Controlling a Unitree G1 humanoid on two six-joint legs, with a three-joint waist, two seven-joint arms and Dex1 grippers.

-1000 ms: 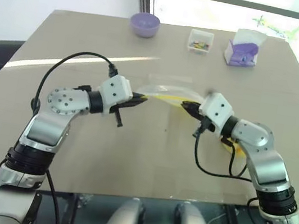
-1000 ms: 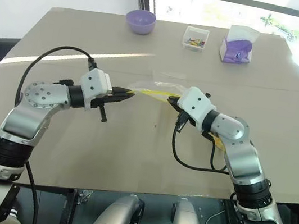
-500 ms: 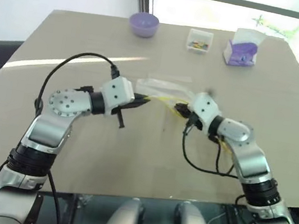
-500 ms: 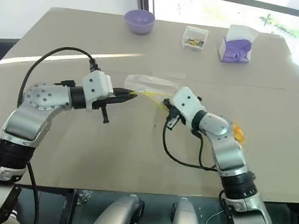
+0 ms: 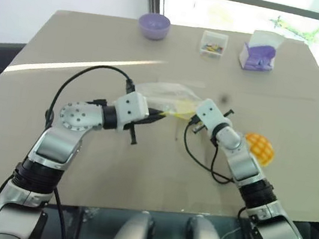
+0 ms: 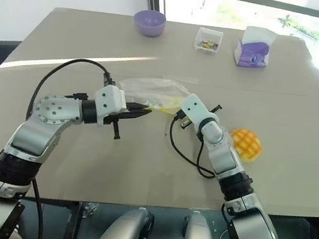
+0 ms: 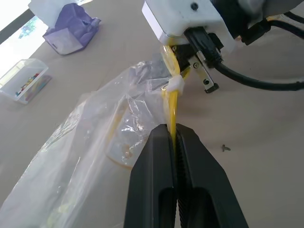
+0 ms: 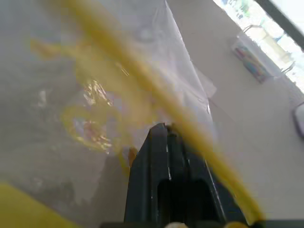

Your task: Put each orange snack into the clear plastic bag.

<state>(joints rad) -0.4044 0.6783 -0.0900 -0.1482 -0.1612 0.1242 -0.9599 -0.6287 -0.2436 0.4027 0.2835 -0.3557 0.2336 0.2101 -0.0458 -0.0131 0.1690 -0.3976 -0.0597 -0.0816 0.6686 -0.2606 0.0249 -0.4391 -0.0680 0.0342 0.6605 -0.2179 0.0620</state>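
Nearest the robot, both forearms reach out over the tan table (image 5: 69, 38) and converge at its middle. The left gripper (image 7: 175, 137) has its two black fingers pressed together on the yellow seal strip (image 7: 172, 102) of the clear plastic bag (image 5: 166, 93), pinching it edge-on. The right gripper (image 6: 173, 111) meets it from the opposite side, its fingers pressed together too, with the strip running across them; they appear to reach past it into the bag's mouth, though the exact contact is hard to make out. Held by the left gripper alone, with the right fingers inside, the bag's mouth is probably being readied to be pulled apart. Both wrists lie nearly level, pointing inward at each other, elbows splayed outward. The orange snack (image 5: 259, 147) sits on the table just beyond the right forearm, outside the bag. Farther back stand a purple bowl (image 5: 154, 25), a small clear box (image 5: 213, 43) and a purple tissue pack (image 5: 258, 53).
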